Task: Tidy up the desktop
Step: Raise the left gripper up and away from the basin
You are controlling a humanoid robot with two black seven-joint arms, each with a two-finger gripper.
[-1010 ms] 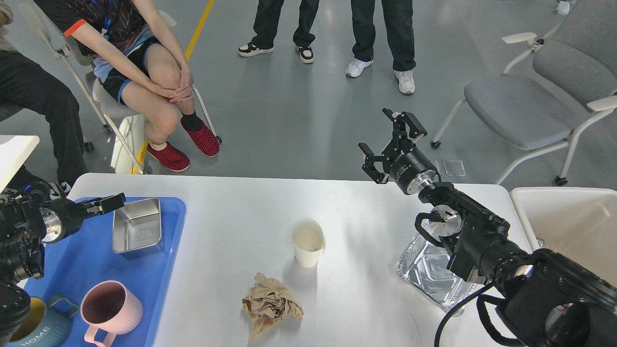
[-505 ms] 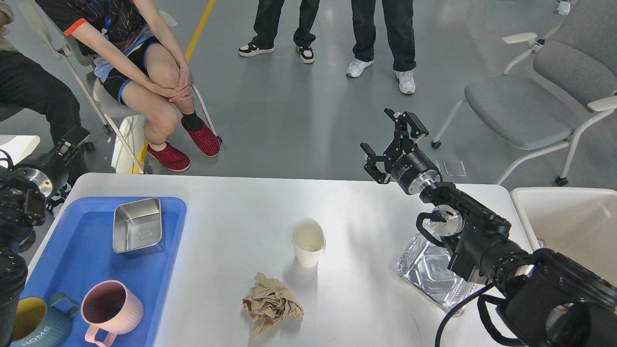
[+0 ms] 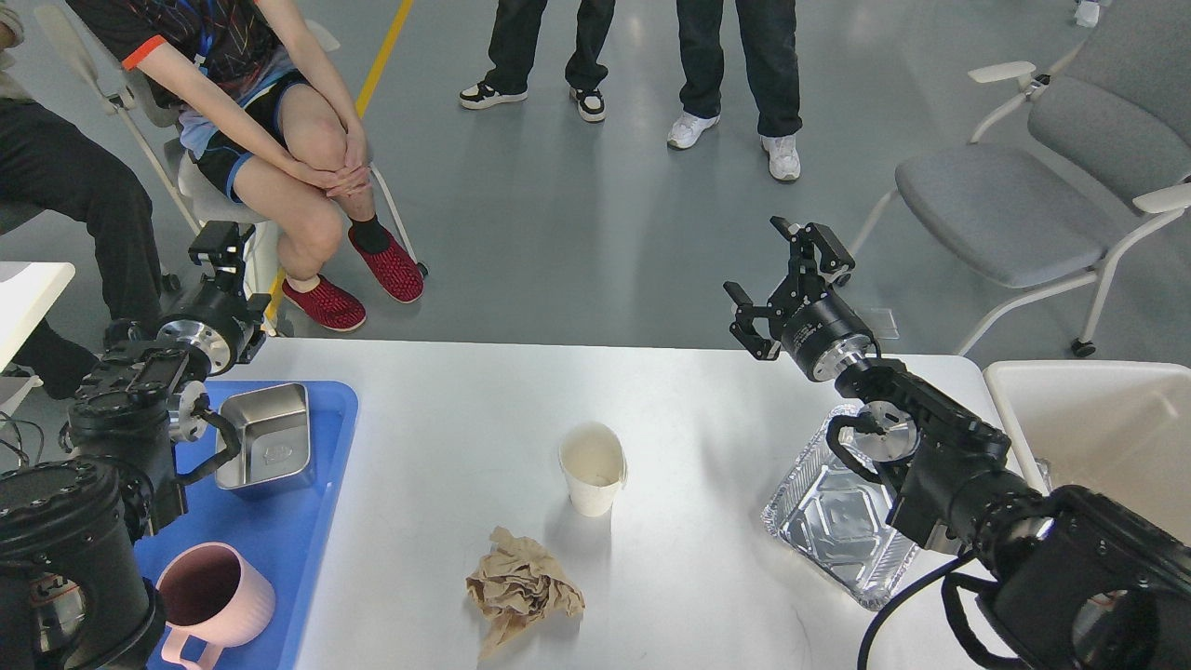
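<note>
White desktop (image 3: 447,437), blue tray (image 3: 279,530), pink mug (image 3: 219,596), tan crumpled paper (image 3: 523,588), cream cup (image 3: 593,468).

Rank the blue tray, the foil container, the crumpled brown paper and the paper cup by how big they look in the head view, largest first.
1. Blue tray, though the left arm covers part of it.
2. Foil container, partly behind the right arm.
3. Crumpled brown paper.
4. Paper cup.
The paper lies nearer the camera than the cup, so those two are close.
</note>
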